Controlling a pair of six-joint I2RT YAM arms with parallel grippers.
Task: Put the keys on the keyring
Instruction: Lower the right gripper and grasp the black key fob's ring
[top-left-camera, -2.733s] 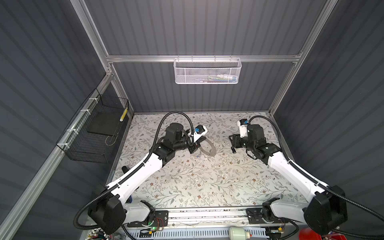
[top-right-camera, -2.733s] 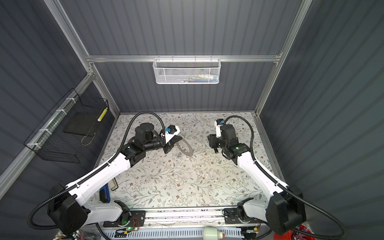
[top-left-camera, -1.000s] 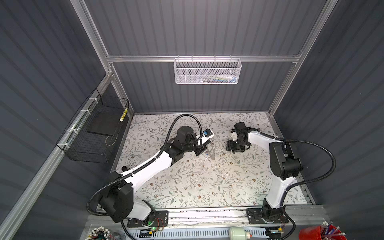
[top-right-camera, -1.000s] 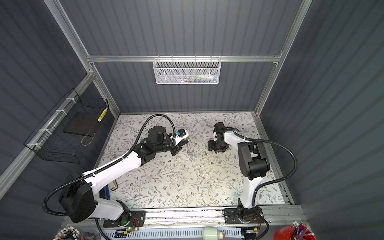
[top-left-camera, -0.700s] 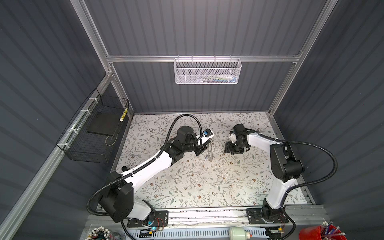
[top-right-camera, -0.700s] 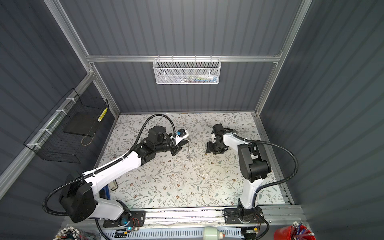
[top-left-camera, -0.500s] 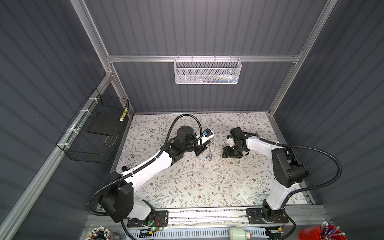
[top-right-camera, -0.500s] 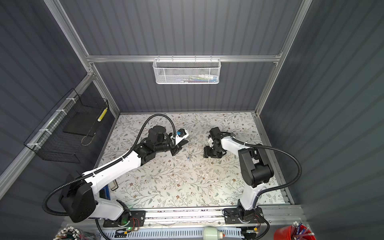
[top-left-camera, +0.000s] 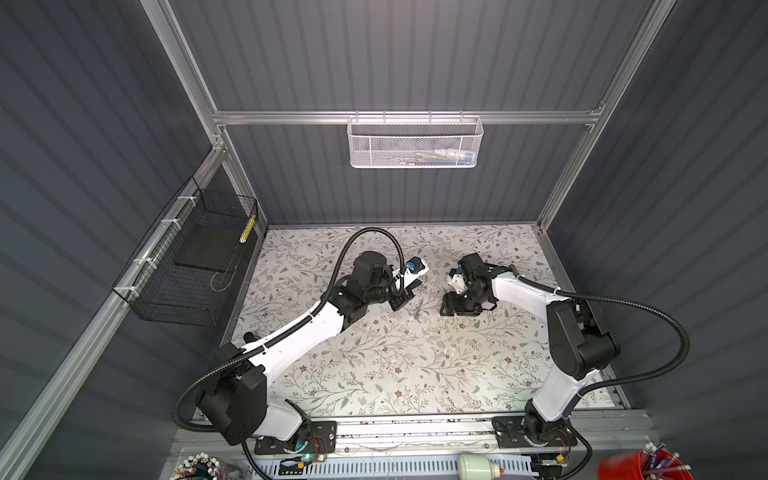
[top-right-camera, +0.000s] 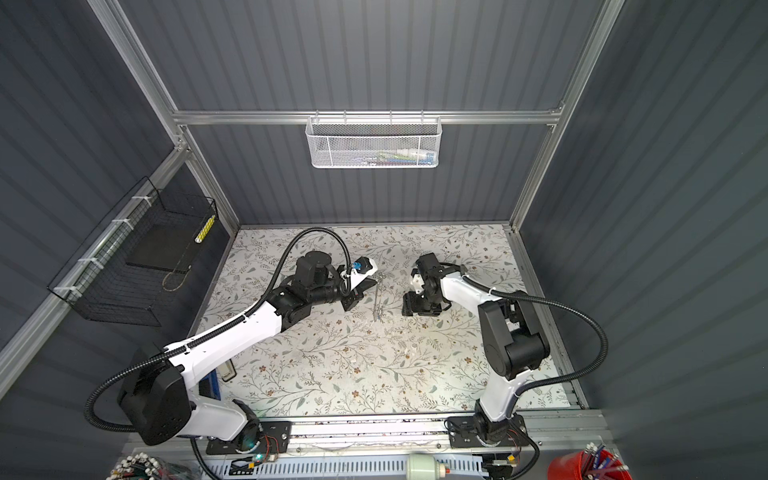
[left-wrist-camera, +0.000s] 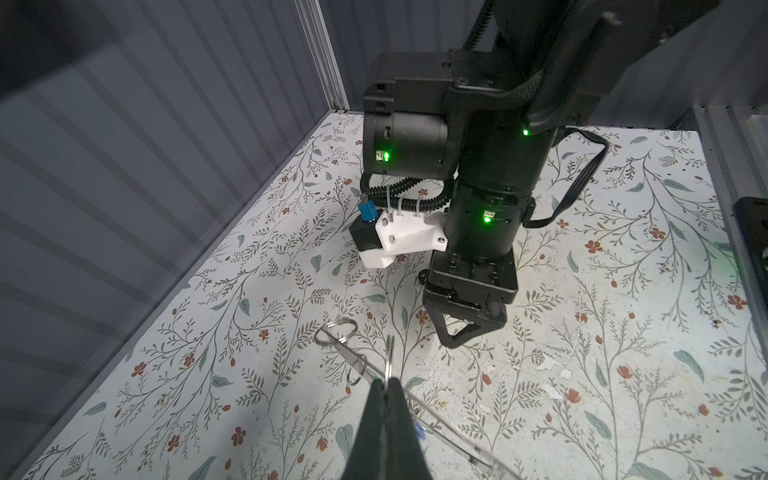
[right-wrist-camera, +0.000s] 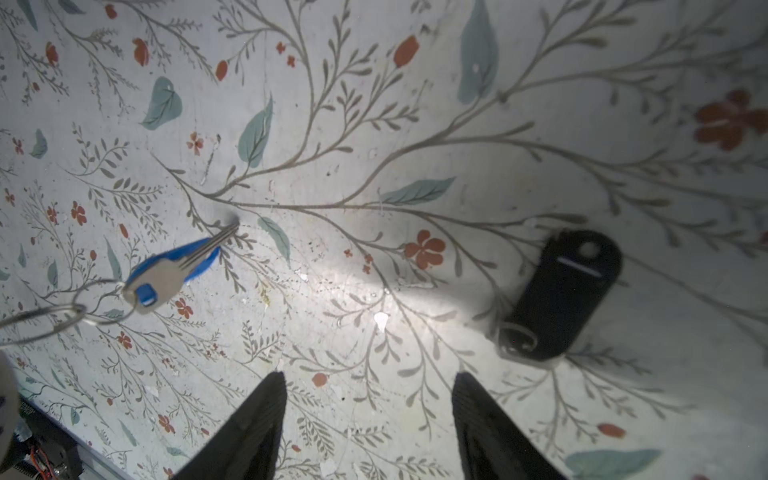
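My left gripper (left-wrist-camera: 386, 384) is shut on the thin wire keyring (left-wrist-camera: 390, 357), which I see edge-on from the left wrist. In both top views the keyring (top-left-camera: 417, 303) (top-right-camera: 375, 303) shows as a thin line between the arms. In the right wrist view a silver key (right-wrist-camera: 166, 276) and a blue tag (right-wrist-camera: 199, 257) hang from it on a small ring (right-wrist-camera: 104, 303), the key's tip touching the mat. My right gripper (right-wrist-camera: 368, 384) (top-left-camera: 451, 308) stands open just above the mat, to the right of the keyring. A black tag (right-wrist-camera: 561, 295) lies flat beyond one finger.
Small rings (left-wrist-camera: 334, 332) on the keyring show near the left fingertips. A white mesh basket (top-left-camera: 415, 143) hangs on the back wall and a black wire basket (top-left-camera: 187, 266) on the left wall. A red cup (top-left-camera: 636, 465) stands at the front right.
My right gripper has moved left and a little forward, closer to the hanging keyring, still open. The ring has turned edge-on to the top views. The left gripper has stayed shut in place.
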